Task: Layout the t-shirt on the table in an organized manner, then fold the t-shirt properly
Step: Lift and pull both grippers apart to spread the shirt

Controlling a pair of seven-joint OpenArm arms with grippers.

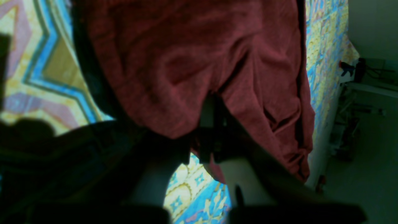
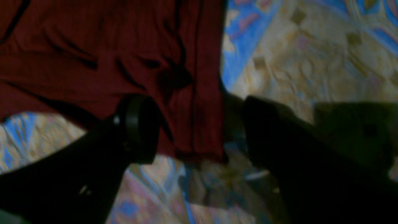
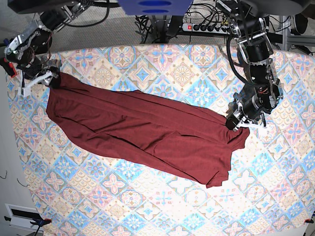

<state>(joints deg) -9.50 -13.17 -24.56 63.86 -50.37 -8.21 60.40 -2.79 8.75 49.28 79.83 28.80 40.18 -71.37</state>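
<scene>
We stretch the t-shirt [image 3: 147,132] across the table [image 3: 162,206], left gripper [image 3: 235,122] pinching cloth, right gripper [image 3: 53,79] agape astride a corner; folding remains.

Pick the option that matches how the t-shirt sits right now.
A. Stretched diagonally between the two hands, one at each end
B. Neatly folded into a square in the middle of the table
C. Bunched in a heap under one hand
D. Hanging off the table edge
A: in the base view the t-shirt stretches diagonally across the table, with the right hand at one end and the left hand at the other.
</scene>
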